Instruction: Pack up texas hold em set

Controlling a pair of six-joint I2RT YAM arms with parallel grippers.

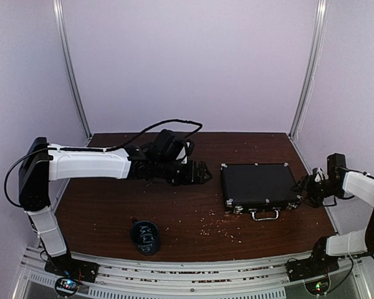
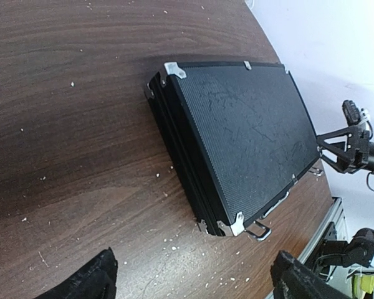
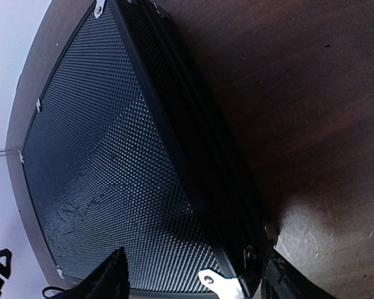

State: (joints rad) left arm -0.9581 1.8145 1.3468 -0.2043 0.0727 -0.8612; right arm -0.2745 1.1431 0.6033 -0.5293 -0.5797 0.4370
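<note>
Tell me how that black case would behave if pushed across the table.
The black case looks rigid, with metal corners, so it would probably slide as one piece. Lying flat and closed, it seems unlikely to tip.

The black briefcase-style case (image 1: 260, 185) lies flat and closed on the right half of the brown table (image 1: 112, 205), lid facing up and long sides running left to right. The lid has a fine woven-looking texture with faint scuffs, and small silver corner pieces (image 2: 173, 70) cap its corners. The two halves sit together, with only thin seams showing along the side. A silver metal handle (image 1: 265, 215) projects from the middle of the near long side. The right end of the case lies near the table's right edge.
</note>
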